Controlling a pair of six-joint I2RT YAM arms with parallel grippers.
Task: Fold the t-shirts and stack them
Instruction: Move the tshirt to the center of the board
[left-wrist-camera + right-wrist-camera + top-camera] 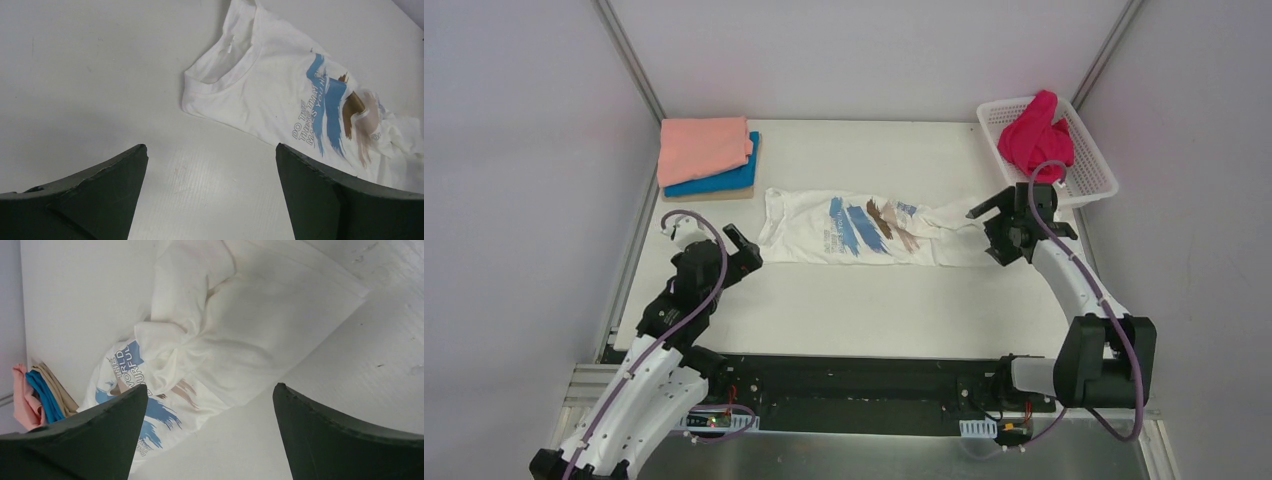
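While 3 tees already sit folded at the far-left corner, the white printed t-shirt (pixel 864 228) lies print-up across the middle of the table (pixel 874 310) as a long band. Its collar end points to the robot's left and its hem end to the right. The left wrist view shows the collar part lying fairly flat. The right wrist view shows the other part (pixel 215 340) twisted and bunched into a knot of folds, so I judge that the step in hand is spreading this shirt out, with no proper fold made yet.

The stack has the salmon-pink t-shirt (pixel 702 148) on top of the bright blue t-shirt (pixel 724 180), with a tan one at the bottom. The magenta t-shirt (pixel 1039 140) is crumpled in the white basket (pixel 1096 165) at the far-right corner.

The right gripper (pixel 986 232) hangs just over the bunched hem end with its jaws spread wide and no cloth between them. The left gripper (pixel 707 232) waits just beside the collar end, equally wide and empty.

Next, the twist probably has to be pulled out. Each claw would need to pinch a thin edge lying flat on the table, then draw outward so the cloth lies smooth before it is folded and carried to the stack.
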